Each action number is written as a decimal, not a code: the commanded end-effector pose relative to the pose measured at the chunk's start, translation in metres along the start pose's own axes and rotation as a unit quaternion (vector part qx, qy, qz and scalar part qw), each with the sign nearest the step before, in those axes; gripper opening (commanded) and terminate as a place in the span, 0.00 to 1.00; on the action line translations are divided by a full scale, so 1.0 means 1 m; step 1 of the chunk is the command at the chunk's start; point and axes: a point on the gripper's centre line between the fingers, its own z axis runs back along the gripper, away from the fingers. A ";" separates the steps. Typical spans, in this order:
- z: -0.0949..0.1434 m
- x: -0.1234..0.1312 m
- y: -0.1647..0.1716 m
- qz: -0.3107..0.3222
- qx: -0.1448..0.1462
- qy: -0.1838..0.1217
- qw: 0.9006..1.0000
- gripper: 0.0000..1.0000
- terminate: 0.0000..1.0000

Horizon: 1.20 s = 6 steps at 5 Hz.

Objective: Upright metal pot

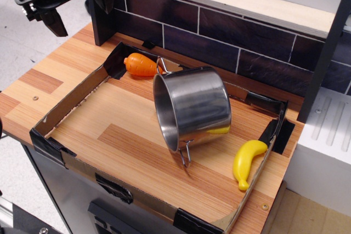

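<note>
Steel pot (193,108) lies on its side near the middle of the cardboard-walled tray (66,110) on the wooden tabletop (46,78), mouth turned toward the lower left, one wire loop handle (185,154) resting down on the wood and another at the rim near the carrot. In this single view the pincer (74,9) hangs at the upper left, well apart from the pot, its dark fingers spread wide and empty. To right the pot well, I judge it best to come down over the upper rim, pinch the thin wall with one finger inside the mouth, then roll it about the base edge so the base settles flat, minding the banana close by. Counted: one pot, one orange toy carrot (140,64) at the back wall, one yellow toy banana (247,161) by the right wall, one pincer.
</note>
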 end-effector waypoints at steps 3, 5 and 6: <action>0.015 -0.018 -0.037 -0.010 -0.001 0.005 1.000 1.00 0.00; -0.009 -0.037 -0.065 -0.029 0.031 -0.005 0.999 1.00 0.00; -0.028 -0.050 -0.064 -0.050 0.054 -0.009 0.997 1.00 0.00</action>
